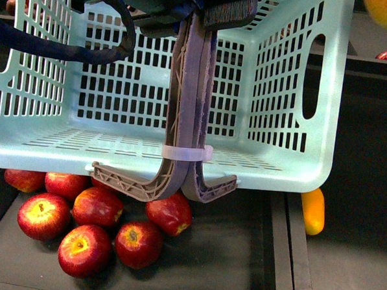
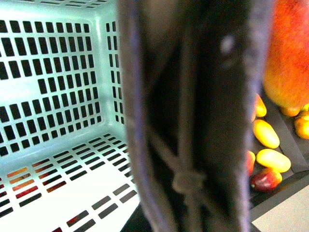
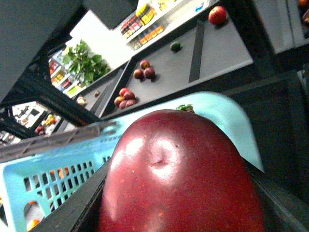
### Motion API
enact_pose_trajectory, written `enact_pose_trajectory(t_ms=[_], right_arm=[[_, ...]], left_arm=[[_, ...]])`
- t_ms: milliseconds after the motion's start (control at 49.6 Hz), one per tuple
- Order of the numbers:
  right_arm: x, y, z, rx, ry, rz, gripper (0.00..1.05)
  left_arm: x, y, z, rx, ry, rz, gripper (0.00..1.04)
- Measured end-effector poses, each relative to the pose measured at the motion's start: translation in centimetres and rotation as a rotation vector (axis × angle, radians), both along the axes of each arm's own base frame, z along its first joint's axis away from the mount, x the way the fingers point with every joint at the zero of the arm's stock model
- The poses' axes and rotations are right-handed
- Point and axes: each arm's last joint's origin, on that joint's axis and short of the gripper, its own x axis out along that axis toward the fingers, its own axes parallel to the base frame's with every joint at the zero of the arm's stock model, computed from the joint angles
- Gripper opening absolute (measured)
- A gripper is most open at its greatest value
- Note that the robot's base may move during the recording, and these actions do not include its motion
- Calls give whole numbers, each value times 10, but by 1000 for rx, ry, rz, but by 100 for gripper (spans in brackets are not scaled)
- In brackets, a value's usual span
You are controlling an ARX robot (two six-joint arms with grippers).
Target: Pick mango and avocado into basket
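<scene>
In the front view, the basket [image 1: 323, 145] is seen lifted clear of the fruit below, hung by its handle [image 1: 189, 119]. The handle runs up into the left tool [image 1: 194, 15], which is judged to be clenched on it. Nothing is seen on the slotted floor. Seven red apples [image 1: 97, 207] are counted beneath the basket, and one yellow-orange elongated fruit [image 1: 313, 211] lies at its right corner. A yellow-orange shape at the top right edge is taken for the mango [image 1: 385, 11].

In the left wrist view, the handle is blurred across the middle. The basket interior is shown bare, and the mango hangs just outside its wall. At least four small yellow fruits [image 2: 266, 133] and one red one [image 2: 265, 179] are counted further off.

In the right wrist view, the one mango fills the picture, gripped by the right tool [image 3: 181, 217], with the basket rim just behind. One small dark green fruit [image 3: 175, 46] lies on a far shelf; whether it is the avocado cannot be told.

Neither fruit is judged deposited: the mango awaits release and the avocado remains to be fetched.
</scene>
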Motion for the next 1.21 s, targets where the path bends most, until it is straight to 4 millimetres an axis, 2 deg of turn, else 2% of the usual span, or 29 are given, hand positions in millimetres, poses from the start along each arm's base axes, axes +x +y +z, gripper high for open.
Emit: enact_pose_trajectory(t_ms=[282, 444, 565, 665, 746, 847, 948, 1069, 1210], right_arm=[[-6, 33, -11, -54, 17, 77, 65], [4, 49, -44, -95, 104, 74, 65], [11, 52, -57, -92, 102, 61, 65], [14, 50, -57, -79, 69, 29, 76], [14, 46, -53, -65, 34, 5, 90], [9, 40, -51, -63, 24, -15, 99], [-7, 26, -43, -68, 14, -62, 97], [-37, 6, -25, -109, -30, -169, 97], [-83, -15, -9, -185, -53, -297, 97]], left_arm=[[0, 0, 0, 1, -1, 1, 5], [0, 0, 0, 1, -1, 3, 5], [0, 0, 0, 0, 0, 1, 5], [0, 0, 0, 0, 0, 0, 5], [0, 0, 0, 0, 0, 1, 5], [0, 0, 0, 0, 0, 1, 5], [0, 0, 0, 2, 2, -3, 5], [0, 0, 0, 4, 0, 5, 5], [0, 0, 0, 2, 2, 3, 5]])
